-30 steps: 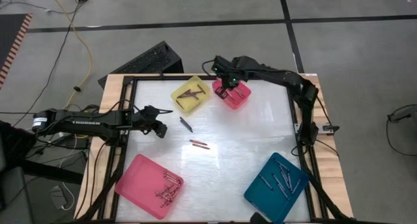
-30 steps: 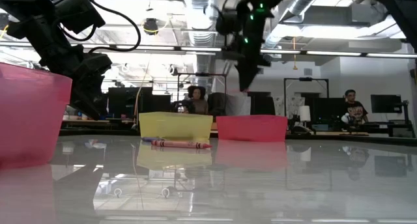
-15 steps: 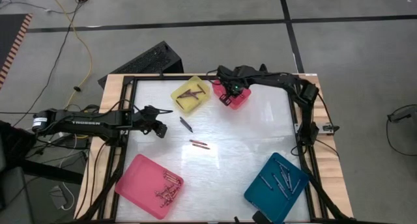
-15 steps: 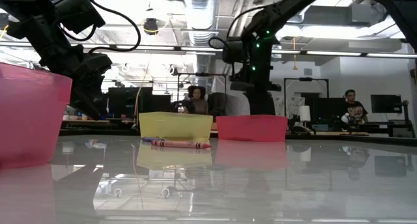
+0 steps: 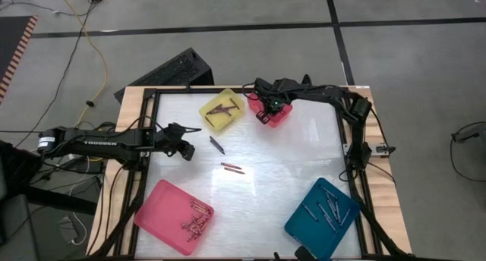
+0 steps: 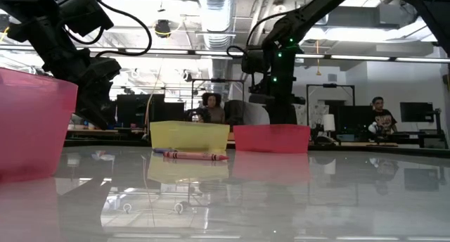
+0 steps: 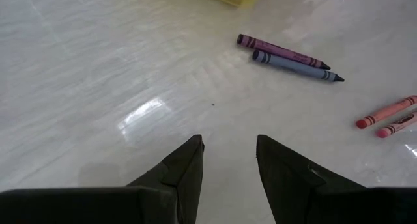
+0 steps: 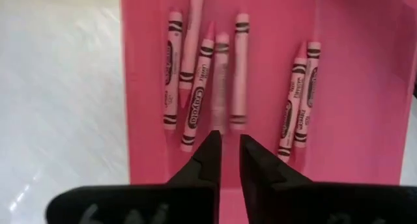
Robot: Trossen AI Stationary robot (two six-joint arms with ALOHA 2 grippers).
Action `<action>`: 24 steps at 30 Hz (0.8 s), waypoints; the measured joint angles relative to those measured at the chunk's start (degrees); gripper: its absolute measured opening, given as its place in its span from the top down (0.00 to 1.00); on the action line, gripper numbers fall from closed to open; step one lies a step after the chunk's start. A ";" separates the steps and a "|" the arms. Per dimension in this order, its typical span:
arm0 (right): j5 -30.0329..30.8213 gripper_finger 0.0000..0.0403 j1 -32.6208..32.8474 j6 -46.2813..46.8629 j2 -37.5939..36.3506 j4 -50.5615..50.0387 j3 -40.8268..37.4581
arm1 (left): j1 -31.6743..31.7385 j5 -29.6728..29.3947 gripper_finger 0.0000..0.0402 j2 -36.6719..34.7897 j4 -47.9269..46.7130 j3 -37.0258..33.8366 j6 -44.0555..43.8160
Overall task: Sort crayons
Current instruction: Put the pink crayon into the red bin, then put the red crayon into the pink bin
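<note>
The right gripper point(image 5: 267, 111) hangs over the small pink tray point(image 5: 278, 115) at the upper middle of the high view, its jaws a narrow gap apart and holding nothing. Pink crayons point(image 8: 212, 81) lie in this tray. The left gripper point(image 5: 184, 149) waits at the left side of the desk point(image 5: 288, 158), jaws apart and empty, near two loose crayons point(image 5: 231, 168)

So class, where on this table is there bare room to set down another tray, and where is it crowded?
Free: the stretch between the big pink tray and the teal tray. Crowded: the far edge, where the yellow tray and small pink tray sit, and mid-table with loose crayons.
</note>
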 joint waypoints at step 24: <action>-11.06 0.86 17.40 -14.77 -0.07 -4.64 21.14 | 0.00 1.87 0.67 -0.01 0.00 0.00 0.02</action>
